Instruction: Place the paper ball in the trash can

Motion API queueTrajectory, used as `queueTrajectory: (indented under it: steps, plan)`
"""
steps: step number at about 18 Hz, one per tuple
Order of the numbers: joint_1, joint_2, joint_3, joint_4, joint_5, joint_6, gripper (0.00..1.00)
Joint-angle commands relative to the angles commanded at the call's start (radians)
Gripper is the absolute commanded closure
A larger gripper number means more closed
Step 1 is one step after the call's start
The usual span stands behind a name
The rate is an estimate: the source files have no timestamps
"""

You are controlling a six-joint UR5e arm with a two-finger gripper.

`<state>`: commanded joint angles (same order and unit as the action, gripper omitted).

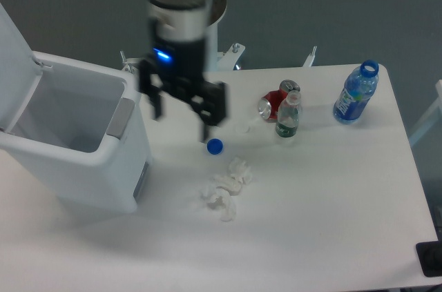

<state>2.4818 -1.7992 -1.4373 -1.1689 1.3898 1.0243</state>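
My gripper (181, 114): spread wide, empty, above the table beside the trash can (76, 161). Paper ball: not visible; presumably inside the can. Task: apparently complete; nothing left.

At the left of the frame we see the big white rectangular plastic trash can (103, 168), its hinged lid tipped up and back, a grey panel at its rim; its inside shows only bare wall from here. Just right of it, at upper centre, the black two-finger gripper (181, 118) hangs above the white table (331, 223), fingers spread apart and holding nothing. Below its right finger lies a small blue bottle cap (215, 146). Lower centre, we find a sprawling heap of crumpled white tissue (225, 192). To the right stand a red can (274, 103), a small green-labelled bottle (288, 118) and a capped blue bottle (356, 95).
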Motion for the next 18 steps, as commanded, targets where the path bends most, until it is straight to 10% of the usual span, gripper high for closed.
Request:
queueTrajectory:
  steps: [18]
  plan:
    - [0.097,-0.175,-0.009,-0.018,0.226,0.272,0.0]
